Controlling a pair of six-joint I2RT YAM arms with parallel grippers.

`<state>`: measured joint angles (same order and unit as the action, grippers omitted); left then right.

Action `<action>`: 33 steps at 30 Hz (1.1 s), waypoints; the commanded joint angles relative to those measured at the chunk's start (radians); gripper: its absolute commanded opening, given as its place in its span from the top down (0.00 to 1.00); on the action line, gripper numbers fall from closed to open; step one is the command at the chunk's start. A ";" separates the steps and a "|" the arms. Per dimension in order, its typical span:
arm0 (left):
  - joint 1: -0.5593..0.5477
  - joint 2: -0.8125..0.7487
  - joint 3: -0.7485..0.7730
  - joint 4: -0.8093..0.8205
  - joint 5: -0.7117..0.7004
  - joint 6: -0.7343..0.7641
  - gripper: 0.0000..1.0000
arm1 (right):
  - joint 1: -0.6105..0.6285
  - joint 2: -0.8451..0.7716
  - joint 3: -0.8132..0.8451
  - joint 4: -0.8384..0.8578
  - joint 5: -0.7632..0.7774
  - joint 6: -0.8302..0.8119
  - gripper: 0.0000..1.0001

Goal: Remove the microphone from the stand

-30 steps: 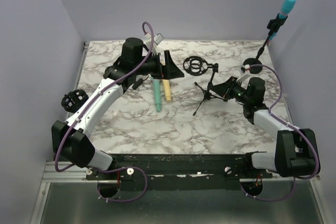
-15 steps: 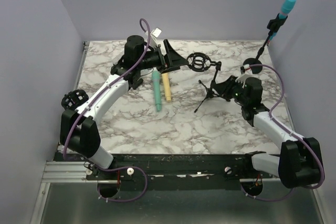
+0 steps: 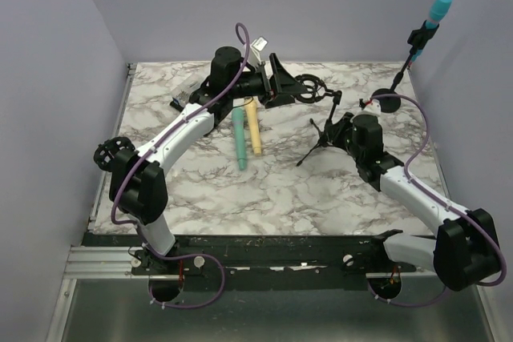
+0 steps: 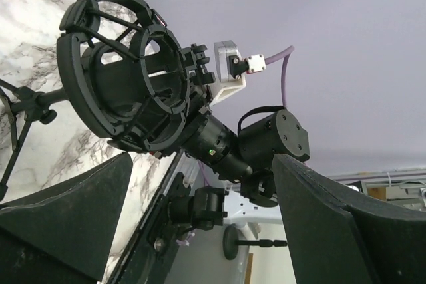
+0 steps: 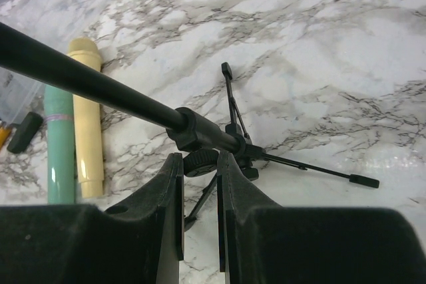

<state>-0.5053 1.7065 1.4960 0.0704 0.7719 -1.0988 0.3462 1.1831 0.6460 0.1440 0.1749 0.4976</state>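
Top view: the tripod stand is seen near the middle of the marble table, right of centre, with its pole tilted toward the back. The shock mount is carried at the far end of the pole.

Right gripper: the jaws are drawn almost together and the stand is pinched at the small knob just under the pole collar, where the legs meet. In the right wrist view the knob is seen between the two fingers, and the pole runs off to the upper left.

Left gripper: it is held at the back of the table, just left of the shock mount. The jaws are spread wide and nothing is gripped. In the left wrist view the mount is framed ahead of the open fingers, apart from both.

Microphones: a green microphone and a yellow microphone are laid side by side on the table, touching or nearly so, left of the tripod. A teal-tipped microphone is held in the clip of a tall stand at the far right corner.

A second shock mount is noted at the left edge of the table.
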 commanded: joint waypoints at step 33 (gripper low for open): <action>0.074 -0.293 0.024 -0.492 -0.019 0.559 0.06 | -0.436 0.156 -0.124 0.409 -1.068 0.432 0.39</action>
<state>-0.4385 1.4555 1.4700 -0.2428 0.7696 -0.7486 -0.0795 1.2949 0.5343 0.3344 -0.7475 0.8162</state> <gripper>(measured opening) 0.929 0.613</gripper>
